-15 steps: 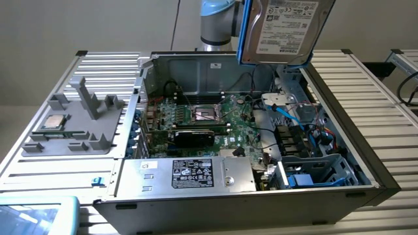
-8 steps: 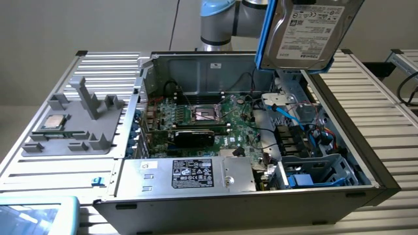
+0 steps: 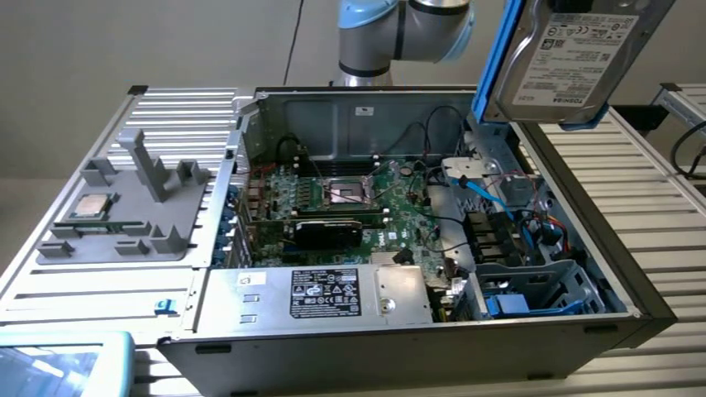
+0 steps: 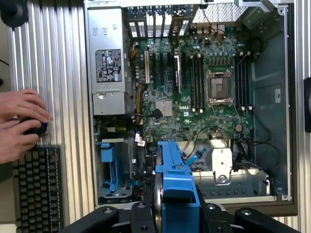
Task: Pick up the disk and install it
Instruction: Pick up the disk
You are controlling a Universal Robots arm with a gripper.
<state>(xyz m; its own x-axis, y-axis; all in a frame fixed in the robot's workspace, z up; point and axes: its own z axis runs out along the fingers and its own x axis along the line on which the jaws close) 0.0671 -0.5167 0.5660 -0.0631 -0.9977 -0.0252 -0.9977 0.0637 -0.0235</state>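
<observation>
The disk (image 3: 568,58) hangs in the air, gripped by the tool (image 4: 177,213); it stands nearly on edge, slightly tilted, with its white label turned toward the exterior camera and its blue bracket running down the edge on the exterior view's left. In the wrist view the bracket's blue edge (image 4: 177,179) sits squarely between the two dark fingers (image 4: 138,216), which are drawn partway together and pressed against the disk's sides. The disk is well above the open computer case (image 3: 264,124), over the case's side on the exterior view's right, touching nothing below. The arm (image 3: 403,29) comes in from behind the case, its pale blue and silver joint high over the rear wall; the wrist looks straight down into the case. Beneath lie the motherboard (image 3: 353,198), a blue drive cage (image 3: 530,289) near the front corner, and a silver power supply (image 3: 320,294) with a black label. The case rests on a ribbed metal desk (image 3: 629,190); on the exterior view's left, a grey holder (image 3: 121,207) carries a small processor chip (image 3: 88,207). A person's hands (image 4: 19,121) rest on the desk just beside a keyboard (image 4: 36,189).
</observation>
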